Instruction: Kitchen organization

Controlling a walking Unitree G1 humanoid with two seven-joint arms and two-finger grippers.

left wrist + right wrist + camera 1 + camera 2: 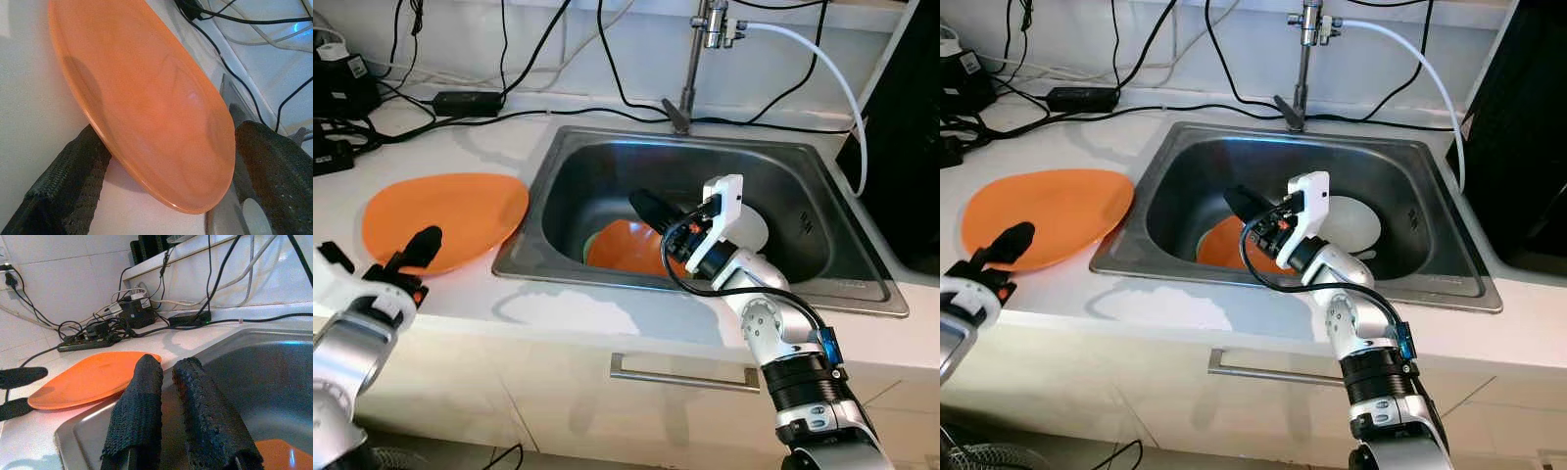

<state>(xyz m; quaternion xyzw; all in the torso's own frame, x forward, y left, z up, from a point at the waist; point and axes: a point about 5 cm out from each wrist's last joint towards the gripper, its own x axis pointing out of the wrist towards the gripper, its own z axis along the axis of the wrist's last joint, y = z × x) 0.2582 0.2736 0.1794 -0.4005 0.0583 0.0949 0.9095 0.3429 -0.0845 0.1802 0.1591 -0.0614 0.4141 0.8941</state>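
Observation:
An orange plate (445, 217) lies on the white counter (568, 313), left of the steel sink (558, 171). My left gripper (411, 257) is open at the plate's near edge. In the left wrist view its fingers (73, 191) stand on either side of the plate's rim (161, 147). A second orange dish (622, 250) rests in the sink basin over something green (590, 245), with a white plate (756, 230) beside it. My right gripper (651, 211) hovers above the orange dish, its fingers (142, 401) close together with nothing between them.
A faucet (690, 59) with a white hose (832, 78) stands behind the sink. Black cables and a power adapter (465, 101) lie along the back of the counter, with black devices (342, 83) at far left. A dark appliance (911, 127) stands at right. A drawer handle (683, 375) is below.

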